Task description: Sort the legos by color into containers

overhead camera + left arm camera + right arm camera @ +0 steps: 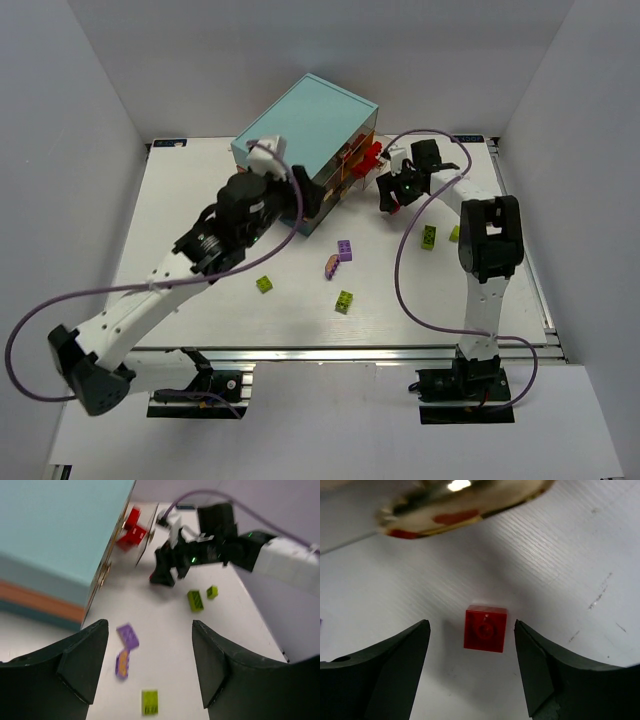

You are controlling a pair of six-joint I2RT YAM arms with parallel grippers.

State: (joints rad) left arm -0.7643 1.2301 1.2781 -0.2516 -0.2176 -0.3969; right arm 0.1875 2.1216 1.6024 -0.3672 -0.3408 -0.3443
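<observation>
One red brick (485, 628), seemingly single-studded, square | right gripper (471, 626) spread over it; left gripper (149, 627) spread, empty

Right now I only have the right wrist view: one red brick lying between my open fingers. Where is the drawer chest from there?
Observer: In the top view, the chest stands just left of and beyond the right gripper, with red bricks at the end nearest it.
Operator: Any other loose bricks close to me?
Observer: Yes, two green bricks lie to the right of that gripper, nearer your base.
</observation>
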